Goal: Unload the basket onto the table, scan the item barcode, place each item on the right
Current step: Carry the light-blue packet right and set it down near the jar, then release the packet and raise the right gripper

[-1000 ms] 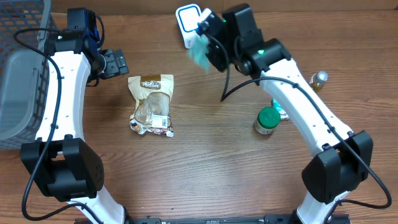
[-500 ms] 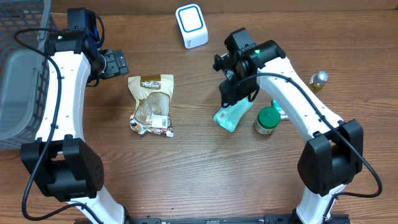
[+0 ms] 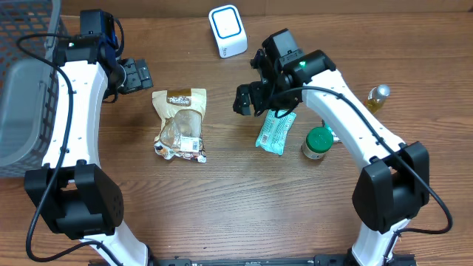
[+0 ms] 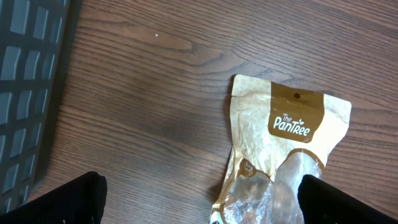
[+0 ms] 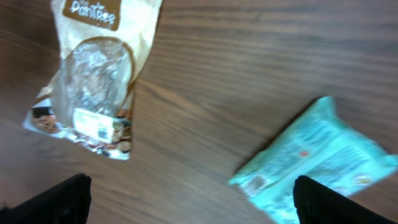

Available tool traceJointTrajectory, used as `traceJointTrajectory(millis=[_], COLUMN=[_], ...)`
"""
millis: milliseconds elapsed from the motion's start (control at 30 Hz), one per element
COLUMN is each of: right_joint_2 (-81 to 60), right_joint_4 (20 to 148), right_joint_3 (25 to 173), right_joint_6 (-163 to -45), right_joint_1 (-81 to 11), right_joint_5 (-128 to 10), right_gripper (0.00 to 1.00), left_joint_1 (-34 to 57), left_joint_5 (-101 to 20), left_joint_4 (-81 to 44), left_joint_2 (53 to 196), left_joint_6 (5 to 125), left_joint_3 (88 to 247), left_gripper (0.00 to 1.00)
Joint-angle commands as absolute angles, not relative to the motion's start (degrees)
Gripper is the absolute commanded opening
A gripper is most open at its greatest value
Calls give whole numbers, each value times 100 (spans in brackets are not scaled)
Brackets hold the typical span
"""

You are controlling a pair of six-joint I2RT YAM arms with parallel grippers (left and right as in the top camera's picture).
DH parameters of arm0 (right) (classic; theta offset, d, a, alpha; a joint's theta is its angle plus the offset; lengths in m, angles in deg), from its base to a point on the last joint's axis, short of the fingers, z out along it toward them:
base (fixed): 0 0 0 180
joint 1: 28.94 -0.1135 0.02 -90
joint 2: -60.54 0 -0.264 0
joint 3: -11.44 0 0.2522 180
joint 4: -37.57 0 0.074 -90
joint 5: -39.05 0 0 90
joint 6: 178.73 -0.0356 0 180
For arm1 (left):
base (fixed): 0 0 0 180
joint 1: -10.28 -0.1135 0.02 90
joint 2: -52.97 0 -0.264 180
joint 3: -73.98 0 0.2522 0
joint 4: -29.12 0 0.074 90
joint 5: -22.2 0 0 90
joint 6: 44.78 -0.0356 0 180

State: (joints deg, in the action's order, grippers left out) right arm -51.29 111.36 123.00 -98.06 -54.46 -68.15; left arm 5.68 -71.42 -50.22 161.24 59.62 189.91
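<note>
A teal packet lies flat on the wood table, free of any grip; in the right wrist view the teal packet shows a small barcode at its near corner. My right gripper hovers open just left of it, with nothing between the jaws. The white and blue scanner stands at the back centre. My left gripper is open at the back left, above bare table, behind and left of a gold Pantree snack bag. The left wrist view shows that bag by the right-hand finger.
A green-lidded jar stands right of the teal packet, with a small silver-capped bottle further right. A grey wire basket fills the left edge, and its wall shows in the left wrist view.
My right gripper brought the teal packet from the scanner down to the table, opened, let it go and moved left. The left arm has not moved.
</note>
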Motion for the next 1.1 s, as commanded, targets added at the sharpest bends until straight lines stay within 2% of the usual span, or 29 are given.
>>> traceJointTrajectory(millis=[0,133,267,633,667,733,800,1067], right_joint_2=[-5339,-5612,-5854,-5898,-5898,-5907,-5911,-5911], right_joint_4=[10964,10656,10203,9569,9556,9558,9569,9950], right_joint_3=[12075,11817,11607,11445,11445,11445,11445,11439], right_joint_6=[-10122,-10129,-10658,-10717,-10846,-10872,-10940,-11148], right_joint_1=[-5653,-5950,-6219,-6259,-6259,-6259,-6259,-6252], right_joint_5=[-7099,-7029,-6441,-6213,-6211,-6207,-6091,-5175], right_gripper=[100,100,100,100,98,84,79,78], left_joint_1=[579,579,579,579,579,579,579,579], left_joint_5=[-7118,-7118,-7120,-7118,-7118,-7118,-7120,-7120], left_joint_4=[-5020,-5020,-5020,-5020,-5022,-5020,-5020,-5020], left_joint_2=[16097,16097,16097,16097,16097,16097,16100,16097], left_joint_6=[5850,5850,5850,5850,5850,5850,5850,5850], left_joint_3=[19081,19081,19081,19081,19081,19081,19081,19081], left_gripper=[99,100,100,100,100,100,100,100])
